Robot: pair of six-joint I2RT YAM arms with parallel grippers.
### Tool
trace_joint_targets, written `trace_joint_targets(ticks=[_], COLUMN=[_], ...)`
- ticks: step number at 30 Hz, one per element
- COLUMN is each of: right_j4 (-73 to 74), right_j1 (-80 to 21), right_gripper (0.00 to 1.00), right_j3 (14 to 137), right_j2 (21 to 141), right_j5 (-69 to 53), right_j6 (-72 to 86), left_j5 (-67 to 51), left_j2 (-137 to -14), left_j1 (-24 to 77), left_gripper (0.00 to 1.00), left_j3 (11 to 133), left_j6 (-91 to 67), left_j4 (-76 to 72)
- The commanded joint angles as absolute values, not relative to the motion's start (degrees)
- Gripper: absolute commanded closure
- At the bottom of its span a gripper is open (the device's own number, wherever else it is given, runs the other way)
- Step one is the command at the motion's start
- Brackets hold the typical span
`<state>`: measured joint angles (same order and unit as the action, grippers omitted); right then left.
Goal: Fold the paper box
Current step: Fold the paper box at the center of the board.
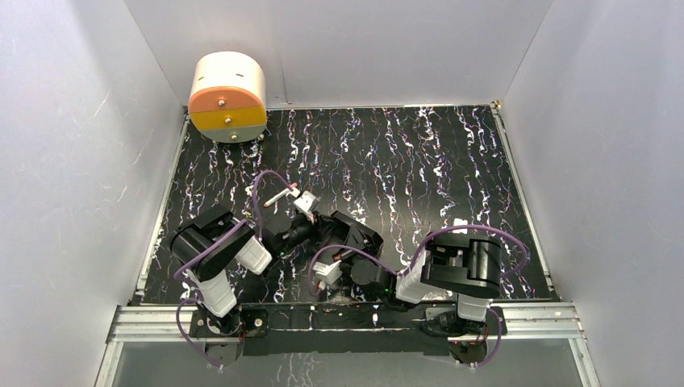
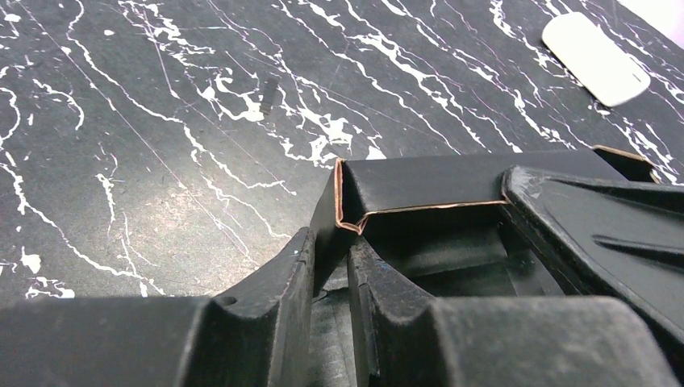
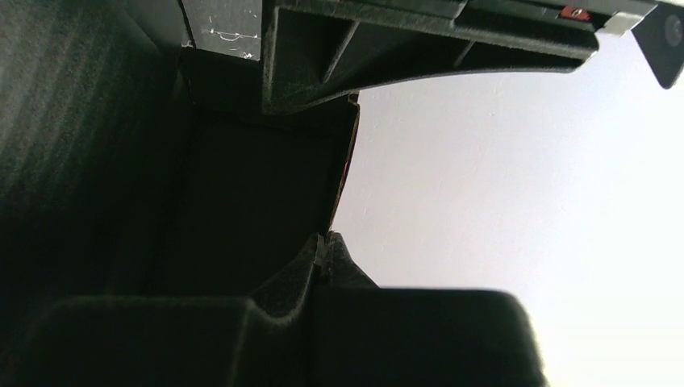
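Seen from overhead, the paper box point(image 1: 355, 232) is hard to separate from the black arms crowding it, low in the centre of the marbled table point(image 1: 419, 153). In the left wrist view it sits right of centre: thin matte black card with a folded corner and a raw brownish cut edge. The left gripper point(image 2: 331, 274) straddles one upright wall, but I cannot tell whether it pinches it. The right gripper point(image 3: 324, 246) is clenched on a thin card edge. The panel beside it fades into shadow at the frame's left.

top: high, looks down | L wrist: low, close | R wrist: v close, faces up | wrists share: paper box point(image 2: 427, 181) point(image 3: 242, 201)
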<state>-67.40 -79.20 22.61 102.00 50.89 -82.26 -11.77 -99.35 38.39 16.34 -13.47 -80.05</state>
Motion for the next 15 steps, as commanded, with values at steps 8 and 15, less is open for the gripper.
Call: trace_joint_targets(ticks=[8,15], right_j4=[-64.3,-64.5], right_j1=[-80.5,-80.4], right_gripper=[1.00,1.00], right_j3=[24.9,24.7], right_j2=[99.7,99.3], right_j5=[43.2,43.4], right_j6=[-76.4,-71.3], left_j5=[4.6,2.0], left_j2=[-107.1,-110.6], left_j1=[41.8,42.0], left_gripper=[0.87,0.99], left_j3=[19.1,20.3], left_j6=[-12.9,-12.5], left_j4=[-99.6,-102.5])
